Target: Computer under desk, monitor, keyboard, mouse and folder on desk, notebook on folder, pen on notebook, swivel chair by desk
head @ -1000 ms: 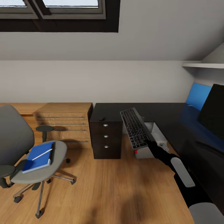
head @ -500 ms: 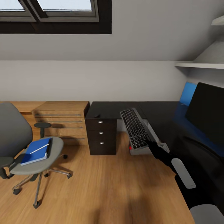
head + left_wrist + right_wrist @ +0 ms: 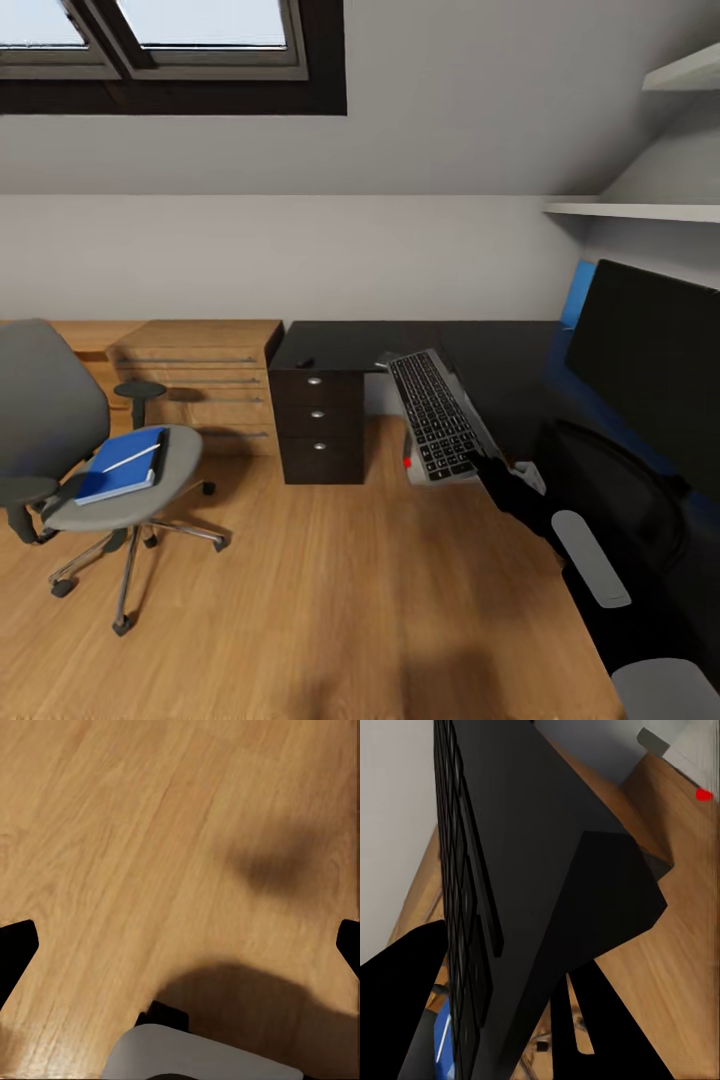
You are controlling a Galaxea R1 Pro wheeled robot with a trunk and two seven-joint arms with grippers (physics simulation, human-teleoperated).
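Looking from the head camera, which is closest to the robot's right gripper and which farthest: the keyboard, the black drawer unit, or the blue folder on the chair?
1. The keyboard: held in the right gripper, raised beside the desk.
2. The black drawer unit: further left, under the desk's end.
3. The blue folder: farthest, on the swivel chair seat across the floor.

Even daylight, soft floor (image 3: 330,600) shadows, slightly blurry renders.

The slim silver-framed keyboard (image 3: 434,417) with black keys is lifted and tilted above the grey computer (image 3: 455,462), pinched at its near end by the right hand (image 3: 482,462). The black monitor (image 3: 650,360) stands on the black bench (image 3: 400,342). The blue folder (image 3: 122,465), with the white pen (image 3: 132,457) on top, lies on the grey swivel chair (image 3: 90,470).
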